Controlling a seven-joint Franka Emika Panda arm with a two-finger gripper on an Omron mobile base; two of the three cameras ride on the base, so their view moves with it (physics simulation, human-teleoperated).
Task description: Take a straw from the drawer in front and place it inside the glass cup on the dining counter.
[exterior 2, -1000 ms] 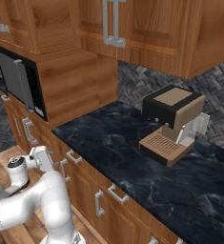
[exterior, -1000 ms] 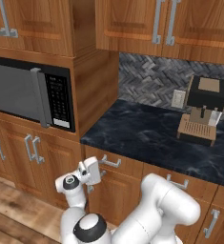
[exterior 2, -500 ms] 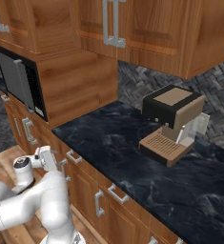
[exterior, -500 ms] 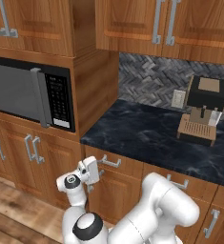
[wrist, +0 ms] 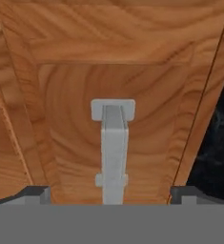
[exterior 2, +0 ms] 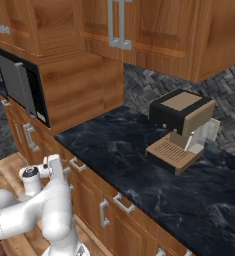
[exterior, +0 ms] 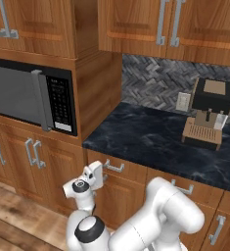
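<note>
Drawer (wrist: 114, 95) should slide stiffly; we would take its silver bar handle (wrist: 114, 155) mid-bar, between our spread gripper (wrist: 111, 194) fingers.

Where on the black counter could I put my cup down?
The black counter has a wide bare patch between the wooden microwave housing and the coffee machine, running to the front edge. The back right, around the coffee machine and wall outlet, is crowded.

Kitchen: built-in microwave (exterior: 31, 95), wooden cabinets (exterior: 48, 24), black counter (exterior: 155, 139), coffee machine (exterior: 209, 112).
</note>
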